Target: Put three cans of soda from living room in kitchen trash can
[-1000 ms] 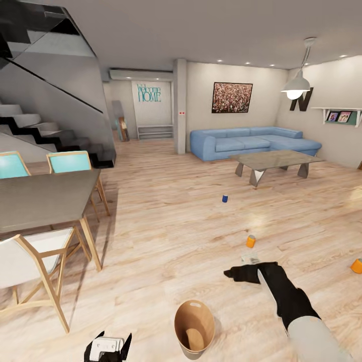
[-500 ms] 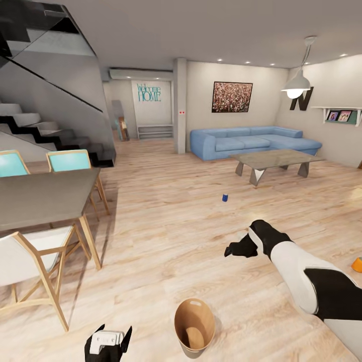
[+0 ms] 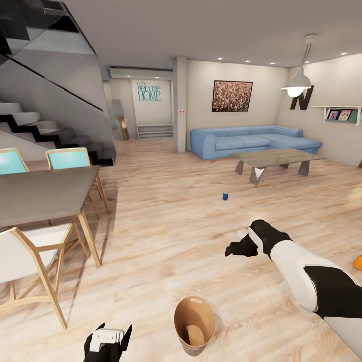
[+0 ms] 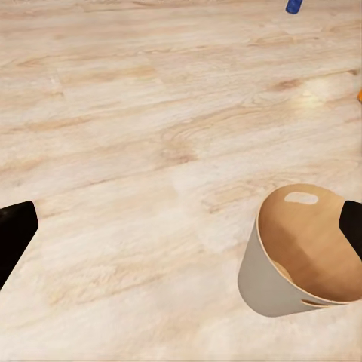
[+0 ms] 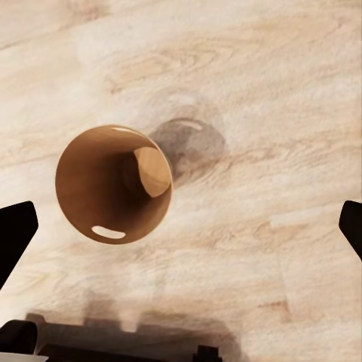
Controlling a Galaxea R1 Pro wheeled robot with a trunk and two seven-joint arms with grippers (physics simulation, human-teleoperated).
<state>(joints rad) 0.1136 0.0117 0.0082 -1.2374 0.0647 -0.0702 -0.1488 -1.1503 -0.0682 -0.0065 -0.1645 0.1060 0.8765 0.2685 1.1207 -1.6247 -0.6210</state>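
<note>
The round tapered tash can (image 3: 194,327) (grey shell, tan-brown inside) stands on pale wooden floor (image 3: 166,236). Beyond it stand a dark blue can (image 3: 225,197) and an orange can (image 3: 357,262). Both the left gripper (image 4: 181,230) and the right gripper (image 5: 181,226) are spread wide.

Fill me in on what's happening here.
A two-armed robot is collecting soda cans in the living room. Its right gripper hangs open and empty over the wooden floor, with its wrist camera looking down into the trash can that stands just in front of the robot. The left gripper is also open, low beside the trash can. A blue can and an orange can sit out on the floor, not yet picked up.
</note>
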